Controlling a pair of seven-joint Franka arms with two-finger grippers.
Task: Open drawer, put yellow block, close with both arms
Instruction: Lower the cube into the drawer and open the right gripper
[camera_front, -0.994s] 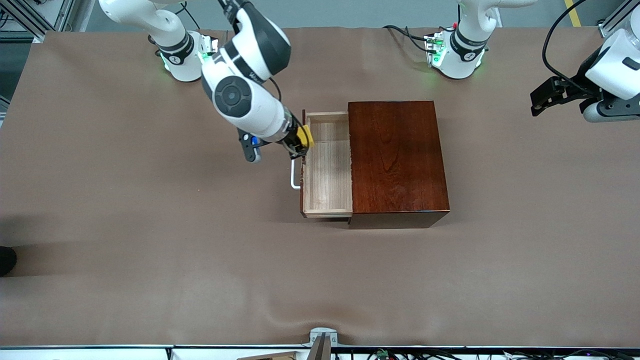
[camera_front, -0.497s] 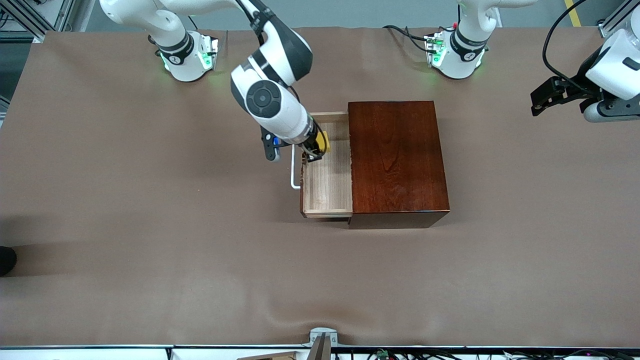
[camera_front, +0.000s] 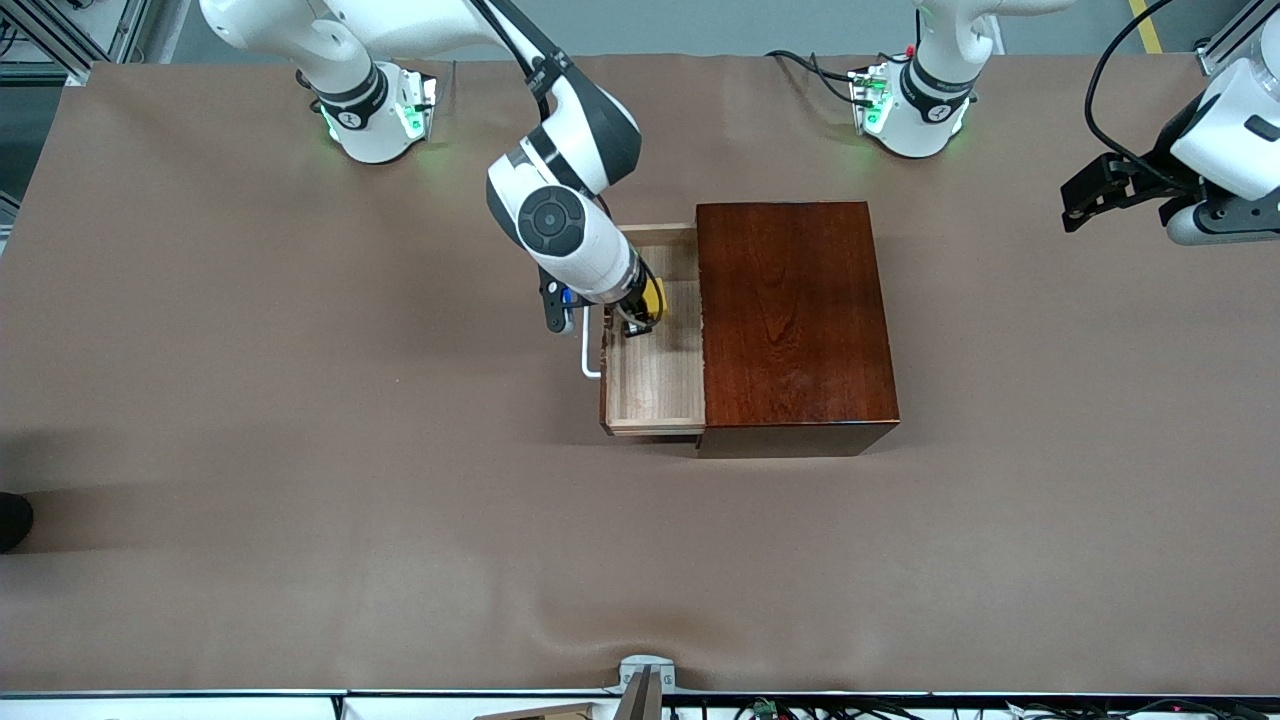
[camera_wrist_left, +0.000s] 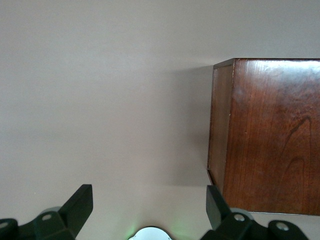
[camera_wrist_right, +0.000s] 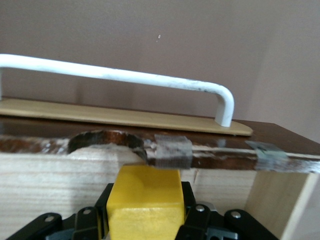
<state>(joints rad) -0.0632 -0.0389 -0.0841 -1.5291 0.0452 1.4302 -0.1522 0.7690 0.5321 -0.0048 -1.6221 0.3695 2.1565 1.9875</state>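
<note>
We judge the light, rigid yellow block (camera_front: 655, 296), clamped flat-sided in our right gripper (camera_front: 640, 318) over the open drawer (camera_front: 655, 390), an easy hold; our left gripper (camera_front: 1085, 200) waits spread wide.

The drawer (camera_front: 655, 370) is pulled out of the shiny dark red-brown box (camera_front: 795, 320), toward the right arm's end of the table. It is a tray of pale wood, open on top, with a white bar handle (camera_front: 588, 352) on its front. The yellow block (camera_front: 655, 297) is a small plain cube. It is up in the air over the open drawer, pinched in the right gripper (camera_front: 640, 312). The block's flat top faces the handle (camera_wrist_right: 150, 80) in the right wrist view.
</note>
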